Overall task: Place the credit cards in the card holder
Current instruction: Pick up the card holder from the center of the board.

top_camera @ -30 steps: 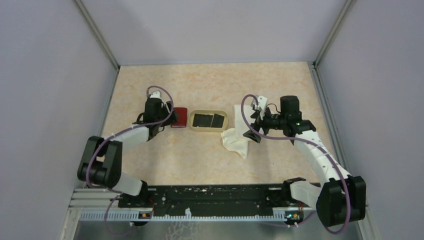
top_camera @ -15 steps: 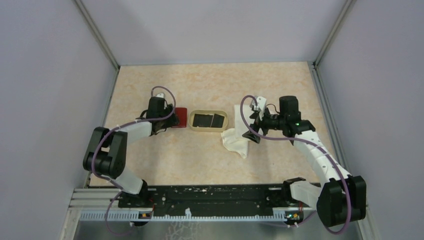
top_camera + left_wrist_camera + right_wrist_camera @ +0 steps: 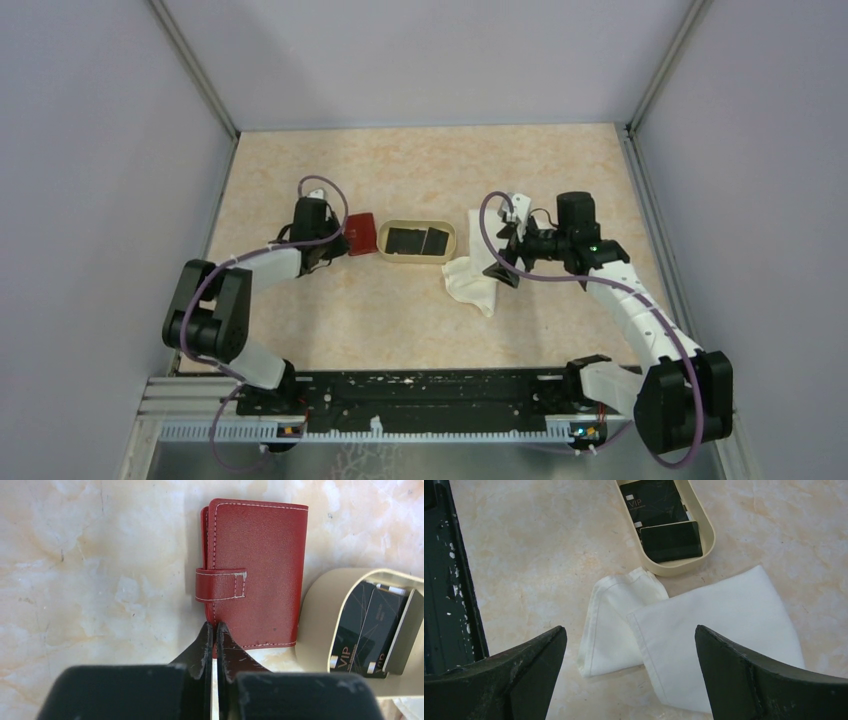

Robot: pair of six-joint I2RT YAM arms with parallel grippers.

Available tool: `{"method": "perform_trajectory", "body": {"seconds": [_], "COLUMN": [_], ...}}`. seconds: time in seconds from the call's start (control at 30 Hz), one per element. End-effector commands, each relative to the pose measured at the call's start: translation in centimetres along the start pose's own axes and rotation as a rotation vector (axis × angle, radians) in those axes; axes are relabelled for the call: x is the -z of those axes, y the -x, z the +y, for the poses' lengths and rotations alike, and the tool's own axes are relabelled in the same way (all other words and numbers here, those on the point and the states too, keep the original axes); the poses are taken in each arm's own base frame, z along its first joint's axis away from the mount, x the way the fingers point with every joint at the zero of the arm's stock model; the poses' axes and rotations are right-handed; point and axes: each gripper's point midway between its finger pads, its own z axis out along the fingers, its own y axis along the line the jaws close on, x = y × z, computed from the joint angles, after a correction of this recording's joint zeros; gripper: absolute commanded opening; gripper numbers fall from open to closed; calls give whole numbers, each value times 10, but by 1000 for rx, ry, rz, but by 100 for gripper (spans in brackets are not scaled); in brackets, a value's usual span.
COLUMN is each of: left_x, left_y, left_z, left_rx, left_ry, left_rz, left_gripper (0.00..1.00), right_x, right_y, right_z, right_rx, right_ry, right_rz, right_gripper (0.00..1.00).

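The small red square leather-like card holder (image 3: 255,575) lay closed on the beige marbled tabletop (image 3: 100,580). Its stitched strap tab (image 3: 220,585) was fastened over the edge, and its far side sat right against the tan oval tray (image 3: 320,610). The black credit cards (image 3: 367,630) lay inside that tray, none of them yet in the holder. The left gripper (image 3: 216,627) had its fingers drawn together on the near corner of the holder's strap-side edge. They seemed to nip the leather there, though how much was caught was hard to judge. The right gripper (image 3: 629,630) hung with its jaws wide apart above the folded white cloth (image 3: 724,630), touching nothing. The step looked like securing the card holder so it could be opened. A corner pinch that thin would probably slip or swing the holder, so any lift or drag should be slow and low. It should also lead away from the tray, so the rim was not shoved and the cards not disturbed. With the tab fastened, the free right arm would likely be needed to peel it open while the left held the body steady.
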Motion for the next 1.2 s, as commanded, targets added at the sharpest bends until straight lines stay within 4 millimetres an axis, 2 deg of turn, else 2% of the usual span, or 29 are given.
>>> {"method": "perform_trajectory", "body": {"seconds": [0.0,0.23,0.4,0.47,0.57,0.77,0.97,1.17], "left_x": [14,56,83,96,119,155,180,190], "left_y": [-11,-13,-30,-40,-44,-45,-57,-78], "left_z": [4,-14,-29,-39,-61,-93,-124,-157], "left_rx": [7,26,39,31,26,-21,-70,-130], "left_ry": [-12,-174,-315,-398,-555,-731,-890,-989], "left_rz": [6,-87,-82,-68,-101,-131,-110,-84], "left_gripper": [0,0,0,0,0,0,0,0], "right_x": [-5,-19,-32,-35,-39,-55,-72,-84], "right_y": [18,19,30,39,45,41,32,23], "right_z": [4,23,44,50,56,59,66,68], "right_rx": [50,2,-92,-156,-262,-403,-468,-519], "right_ry": [42,135,235,268,309,337,359,349], "right_rz": [-56,-80,-150,-205,-252,-246,-212,-180], "right_gripper": [98,98,98,98,98,98,98,99]}}
